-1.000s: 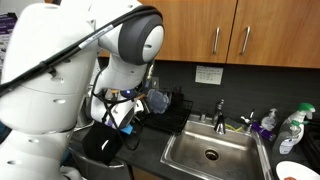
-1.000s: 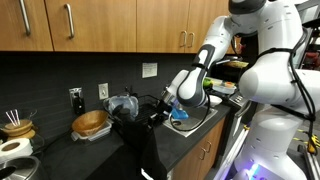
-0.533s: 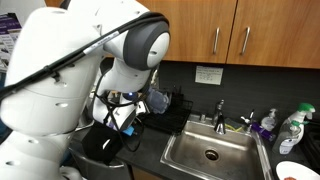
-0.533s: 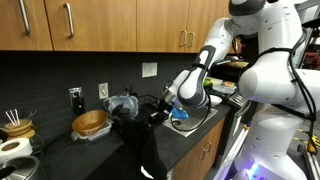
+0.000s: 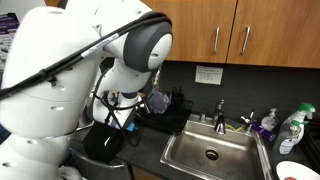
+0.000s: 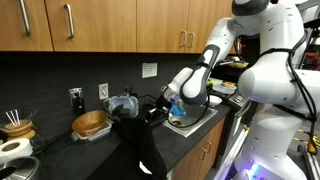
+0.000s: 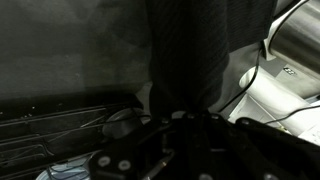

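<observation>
A black cloth (image 6: 146,150) hangs over the dark counter, gathered at its top in my gripper (image 6: 153,113), which is shut on it. In an exterior view the same cloth (image 5: 104,143) droops below the gripper (image 5: 127,119), half hidden behind the white arm. In the wrist view the cloth (image 7: 186,55) runs away from the gripper (image 7: 186,117) as a dark pleated strip, and the fingertips are lost in shadow and fabric.
A steel sink (image 5: 209,151) with a faucet (image 5: 220,111) lies beside the cloth. A black dish rack (image 5: 172,112) stands at the wall. A wooden bowl (image 6: 90,124) and a clear plastic container (image 6: 122,104) sit on the counter. Bottles (image 5: 266,125) line the sink's far side.
The arm's wrist and elbow have shifted slightly, carrying the cloth a little with them. The grip on the cloth is unchanged.
</observation>
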Controlling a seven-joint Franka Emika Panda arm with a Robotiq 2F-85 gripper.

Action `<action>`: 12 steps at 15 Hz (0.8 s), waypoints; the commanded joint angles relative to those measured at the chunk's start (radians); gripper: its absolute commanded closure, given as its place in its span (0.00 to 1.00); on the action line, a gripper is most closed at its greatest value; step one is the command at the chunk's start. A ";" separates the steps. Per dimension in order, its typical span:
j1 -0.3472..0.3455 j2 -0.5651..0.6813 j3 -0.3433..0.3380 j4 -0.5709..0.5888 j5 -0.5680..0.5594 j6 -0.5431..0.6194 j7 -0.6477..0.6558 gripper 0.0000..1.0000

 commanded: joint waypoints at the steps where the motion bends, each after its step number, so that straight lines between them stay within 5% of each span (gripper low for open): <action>1: -0.045 0.005 0.035 -0.014 -0.023 0.000 0.007 0.99; 12: 0.049 0.017 -0.019 -0.002 -0.003 0.000 0.004 0.96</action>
